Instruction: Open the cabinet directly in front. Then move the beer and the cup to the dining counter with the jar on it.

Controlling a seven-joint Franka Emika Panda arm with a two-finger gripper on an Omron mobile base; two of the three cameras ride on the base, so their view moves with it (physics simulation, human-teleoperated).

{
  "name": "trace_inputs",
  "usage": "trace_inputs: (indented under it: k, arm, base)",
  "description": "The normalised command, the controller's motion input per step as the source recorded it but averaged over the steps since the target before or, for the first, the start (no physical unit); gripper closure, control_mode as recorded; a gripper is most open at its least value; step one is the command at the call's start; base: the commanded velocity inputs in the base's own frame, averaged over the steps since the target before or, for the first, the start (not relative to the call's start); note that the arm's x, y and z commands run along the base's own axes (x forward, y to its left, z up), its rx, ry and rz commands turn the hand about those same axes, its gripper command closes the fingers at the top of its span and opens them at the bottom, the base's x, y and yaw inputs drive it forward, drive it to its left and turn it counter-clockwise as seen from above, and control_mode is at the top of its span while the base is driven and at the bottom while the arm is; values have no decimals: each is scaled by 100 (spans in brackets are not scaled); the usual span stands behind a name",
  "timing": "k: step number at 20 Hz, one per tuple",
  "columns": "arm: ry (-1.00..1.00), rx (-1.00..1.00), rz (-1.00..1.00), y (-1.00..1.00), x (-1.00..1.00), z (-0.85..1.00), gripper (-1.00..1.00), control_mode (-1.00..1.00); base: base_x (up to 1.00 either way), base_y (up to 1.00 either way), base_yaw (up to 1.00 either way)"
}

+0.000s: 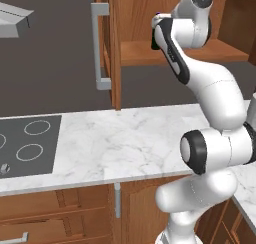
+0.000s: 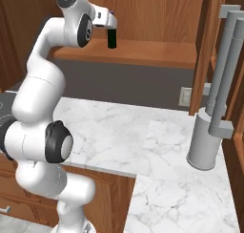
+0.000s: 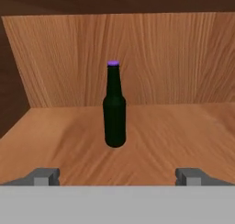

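Beer [image 3: 114, 109] stands upright on the bottom shelf of the cabinet [image 3: 174, 58], out in the middle of the shelf floor and well clear of the back wall and of the left side wall. Its purplish cap is on. In the hand view the bottle sits centred between the two finger tips, which rise far apart at the bottom edge; the gripper [image 3: 117, 176] is released, jaws spread wide, holding nothing, and short of the bottle with bare shelf wood between them.

From the right base view the gripper [image 2: 108, 23] is at the front lip of the cabinet shelf [image 2: 157, 53], with the lower part of the beer [image 2: 112, 38] showing dark just past the hand. From the left base view the arm reaches up to the same shelf, and the hand [image 1: 159, 32] is at its front edge.

Cabinet doors are swung open: the left door [image 1: 111, 43] shows edge-on with its grey bar handle [image 1: 98, 45] left of the shelf, and the right door's handle [image 2: 228, 69] hangs to the right of the shelf.

Below the cabinet lies a marble worktop [image 1: 125, 143] with a cooktop [image 1: 27, 145] at its left end.
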Motion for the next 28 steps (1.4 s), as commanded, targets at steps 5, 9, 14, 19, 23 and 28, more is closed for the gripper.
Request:
trace_inputs:
  k: [5, 9, 14, 19, 23, 28]
  arm:
    - [2, 0, 0, 0, 47, 0, -100, -100]
    - [0, 0, 0, 0, 37, -4, -100, -100]
    - [0, 0, 1, 0, 43, -1, -100, -100]
    - [0, 0, 0, 0, 41, -1, -100, -100]
    - [0, 0, 0, 0, 37, -1, -100, -100]
    - [0, 0, 0, 0, 34, -1, -100, -100]
  base:
    - [0, 0, 0]
    - [0, 0, 0]
    - [0, 0, 0]
    - [0, 0, 0]
    - [0, 0, 0]
    - [0, 0, 0]
